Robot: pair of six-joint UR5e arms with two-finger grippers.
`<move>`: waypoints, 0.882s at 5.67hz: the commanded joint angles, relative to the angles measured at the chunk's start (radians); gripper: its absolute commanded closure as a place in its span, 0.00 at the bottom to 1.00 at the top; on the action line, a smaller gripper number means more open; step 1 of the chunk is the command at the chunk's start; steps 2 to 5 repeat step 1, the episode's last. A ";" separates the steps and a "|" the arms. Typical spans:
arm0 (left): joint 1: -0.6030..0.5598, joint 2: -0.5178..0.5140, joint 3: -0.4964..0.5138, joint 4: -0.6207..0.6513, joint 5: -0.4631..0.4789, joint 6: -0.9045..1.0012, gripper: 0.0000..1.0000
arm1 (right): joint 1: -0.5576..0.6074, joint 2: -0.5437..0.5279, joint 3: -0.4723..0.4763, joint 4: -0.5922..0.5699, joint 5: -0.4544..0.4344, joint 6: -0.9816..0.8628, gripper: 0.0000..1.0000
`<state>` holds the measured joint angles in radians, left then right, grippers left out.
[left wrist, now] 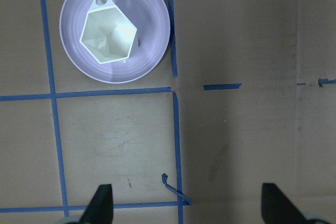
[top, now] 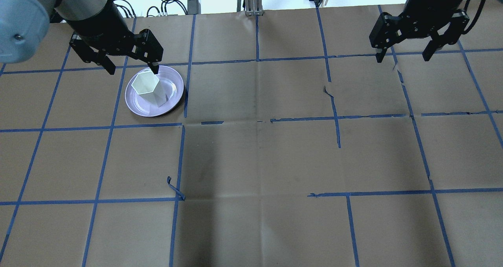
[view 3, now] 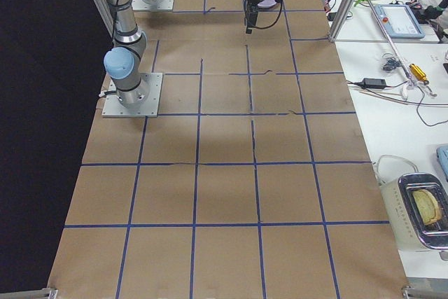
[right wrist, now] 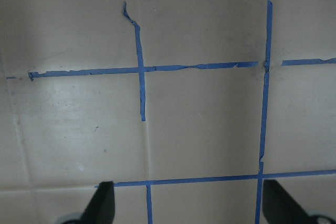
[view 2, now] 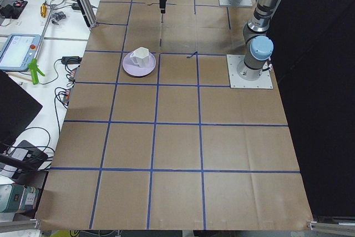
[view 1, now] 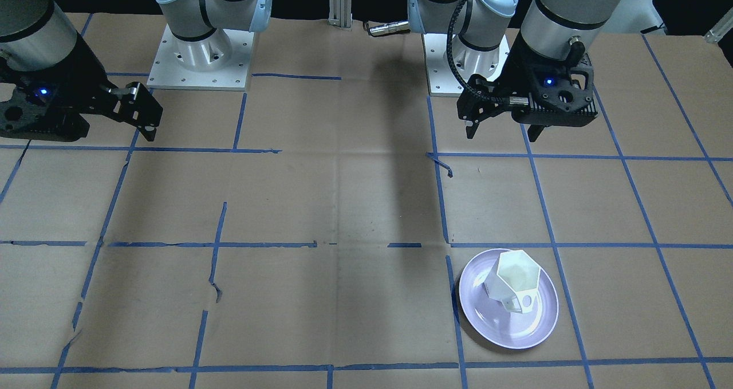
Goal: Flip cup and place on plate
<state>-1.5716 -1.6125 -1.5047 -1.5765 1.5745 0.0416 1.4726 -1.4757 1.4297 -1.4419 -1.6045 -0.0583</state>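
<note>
- Left fingers [left wrist: 102, 205]: spread wide, empty, raised clear of the cup [top: 149, 88], touching nothing.
- Ahead of those fingers: cup upright, mouth up, standing on the plate [top: 175, 88], inside its rim.
- Judged done: flipped and placed; nothing left but drawing away, as far as visible.
- Right fingers [right wrist: 102, 203]: parted too, holding nothing, well apart from cup and plate, over the worktop [top: 255, 161].
- Worktop: brown paper, gridded with blue tape [top: 257, 58], torn in spots; white benches [view 3: 392, 124] with cables beyond its ends.
</note>
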 commanded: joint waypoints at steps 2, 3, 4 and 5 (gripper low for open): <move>0.001 0.000 0.000 0.000 0.002 0.003 0.01 | 0.000 0.000 0.000 0.000 0.000 0.000 0.00; 0.001 0.000 0.000 0.000 0.002 0.003 0.01 | 0.000 0.000 0.000 0.000 0.000 0.000 0.00; 0.001 0.000 0.000 0.000 0.002 0.003 0.01 | 0.000 0.000 0.000 0.000 0.000 0.000 0.00; 0.001 0.000 0.000 0.000 0.002 0.003 0.01 | 0.000 0.000 0.000 0.000 0.000 0.000 0.00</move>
